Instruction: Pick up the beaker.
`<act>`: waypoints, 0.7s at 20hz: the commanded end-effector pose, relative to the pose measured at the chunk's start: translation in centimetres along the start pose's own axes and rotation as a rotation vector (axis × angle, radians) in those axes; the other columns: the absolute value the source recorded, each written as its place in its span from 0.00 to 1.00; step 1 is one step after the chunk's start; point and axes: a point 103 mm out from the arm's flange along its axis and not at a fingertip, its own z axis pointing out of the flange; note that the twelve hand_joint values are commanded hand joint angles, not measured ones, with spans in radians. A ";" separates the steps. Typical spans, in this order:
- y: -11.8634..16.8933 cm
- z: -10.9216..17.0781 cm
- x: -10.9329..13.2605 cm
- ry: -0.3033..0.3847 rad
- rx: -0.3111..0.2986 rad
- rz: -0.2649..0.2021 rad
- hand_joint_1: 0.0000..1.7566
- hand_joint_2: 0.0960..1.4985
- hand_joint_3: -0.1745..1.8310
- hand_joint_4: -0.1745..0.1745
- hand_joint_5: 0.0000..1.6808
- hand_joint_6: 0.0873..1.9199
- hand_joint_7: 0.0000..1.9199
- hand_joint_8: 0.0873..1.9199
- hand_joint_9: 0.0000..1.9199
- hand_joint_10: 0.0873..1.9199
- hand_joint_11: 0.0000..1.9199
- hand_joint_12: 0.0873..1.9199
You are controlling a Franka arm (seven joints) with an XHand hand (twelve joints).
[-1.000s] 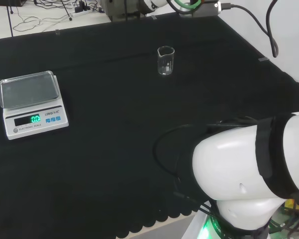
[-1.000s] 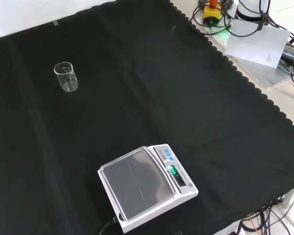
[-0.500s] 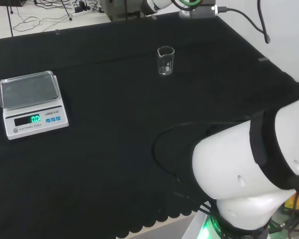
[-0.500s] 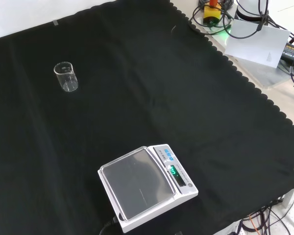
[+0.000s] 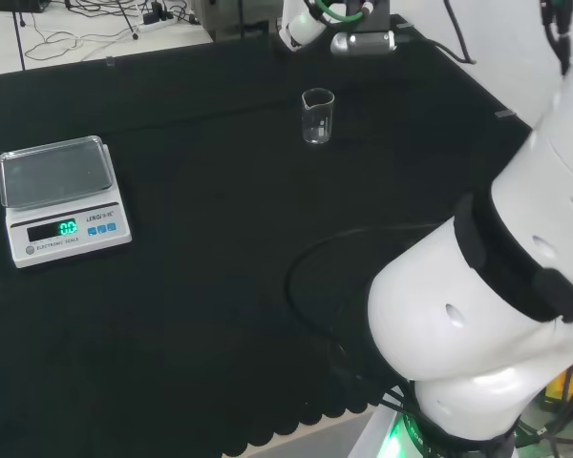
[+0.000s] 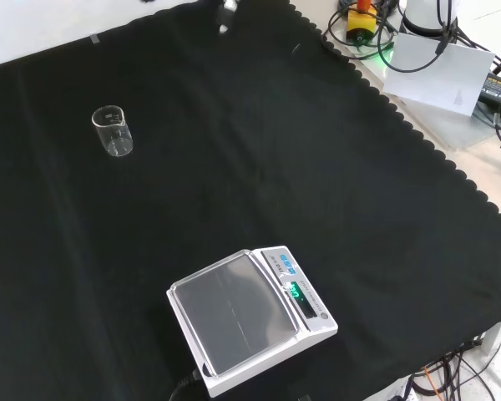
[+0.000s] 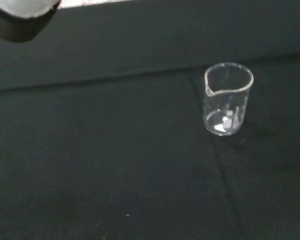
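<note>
Reaching out over the cloth (image 6: 259,167), my arm (image 5: 477,315) has swung down and forward in the last second, its big white links rising along the head view's right edge, and the wrist end now hangs near the bench's far rim, just beyond the beaker (image 5: 317,115). I judge this the opening of the approach: nothing is grasped yet. The beaker stands upright and alone, well apart from the scale (image 5: 61,196), untouched where it was a second ago. The wrist view shows the spout, a clear empty bottom, and a blurred part of my hand (image 7: 22,15). Whether my fingers are spread or curled, I cannot tell. The front view gives the clearest gap between beaker and scale.
</note>
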 end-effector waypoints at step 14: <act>18.0 9.8 -5.4 0.018 0.101 0.031 0.38 0.43 0.24 0.54 0.11 0.00 0.09 0.37 0.12 0.42 0.00 0.61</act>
